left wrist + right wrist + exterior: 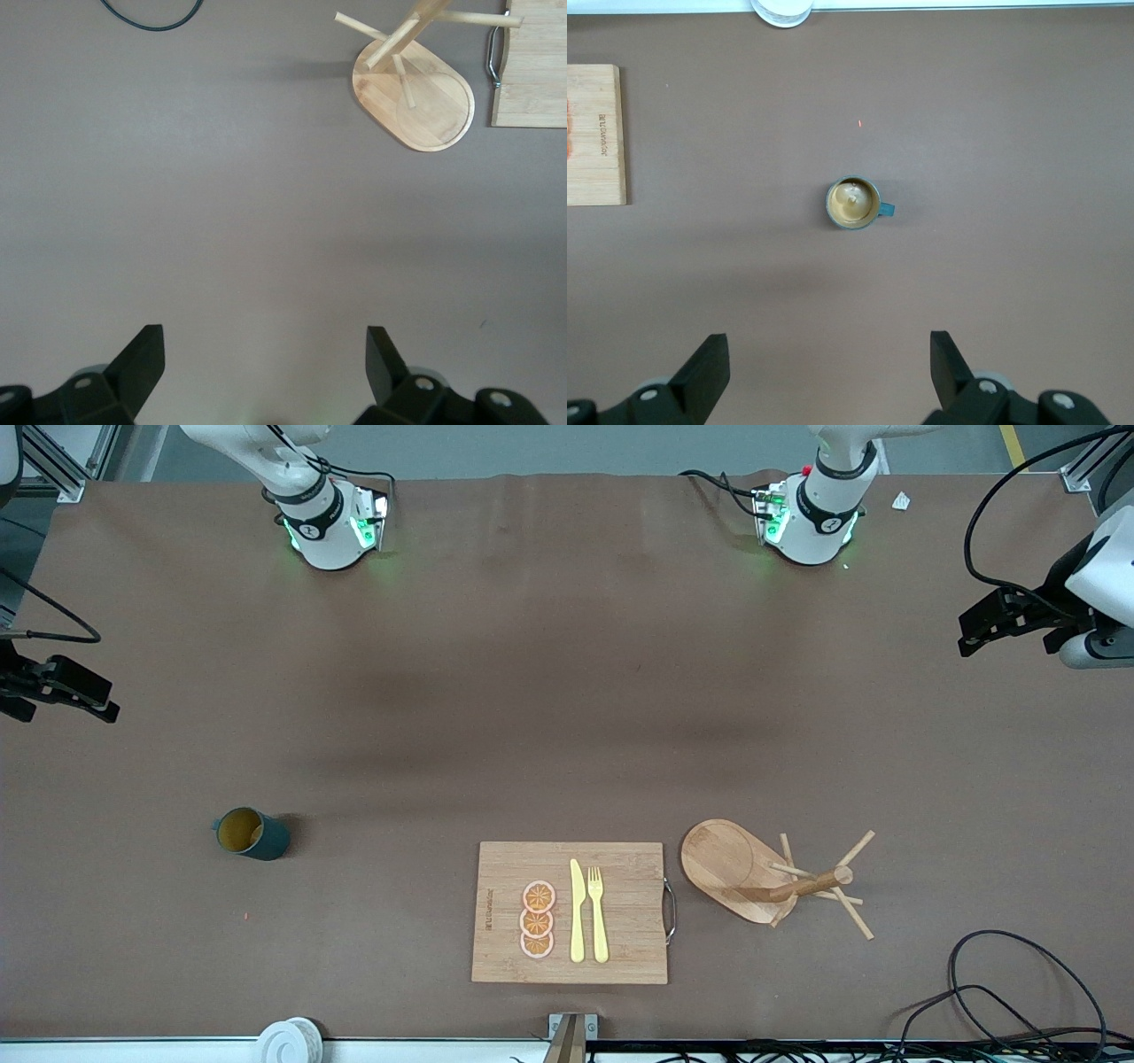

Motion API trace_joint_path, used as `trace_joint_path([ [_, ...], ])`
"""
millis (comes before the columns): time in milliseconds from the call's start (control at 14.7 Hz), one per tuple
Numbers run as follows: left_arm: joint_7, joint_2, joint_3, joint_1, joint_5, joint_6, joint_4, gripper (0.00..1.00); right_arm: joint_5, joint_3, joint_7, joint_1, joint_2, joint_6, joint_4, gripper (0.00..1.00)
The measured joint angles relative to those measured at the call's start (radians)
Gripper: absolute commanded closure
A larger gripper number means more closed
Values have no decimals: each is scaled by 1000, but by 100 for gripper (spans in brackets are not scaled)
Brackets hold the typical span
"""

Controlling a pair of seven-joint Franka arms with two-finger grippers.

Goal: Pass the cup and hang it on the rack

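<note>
Standing upright on the brown tabletop (567,691) toward the right arm's end, the cup (252,833) shows its yellowish-brown inside, with its small handle on the side toward that end of the tabletop; nothing touches it. The rack (753,872) stands toward the left arm's end on its oval base, its post rising from the base and thin pegs spreading from the post. Between cup and rack, just beside the rack, lies a board (571,912) with a metal handle on the edge that faces the rack; on it lie three orange slices (537,919) in a row, and beside them a yellow knife (577,911) and a yellow fork (598,914) side by side. The right tool (830,376) hangs in the air at the right arm's end of the tabletop, fingers apart and empty, and its wrist view looks down on the cup (853,203). The left tool (266,372) hangs at the left arm's end, fingers apart and empty too, with the rack (416,93) in its wrist view. A white roll (289,1041) sits at the tabletop's edge nearest the front camera, and black cables (992,992) lie at the corner nearer that camera than the rack
</note>
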Motion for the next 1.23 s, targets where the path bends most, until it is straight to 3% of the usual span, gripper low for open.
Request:
trace_joint_path([
  [1226,-1,40,3,-3,0,3,22,0,-1,0,0,0,0,0,0,0],
])
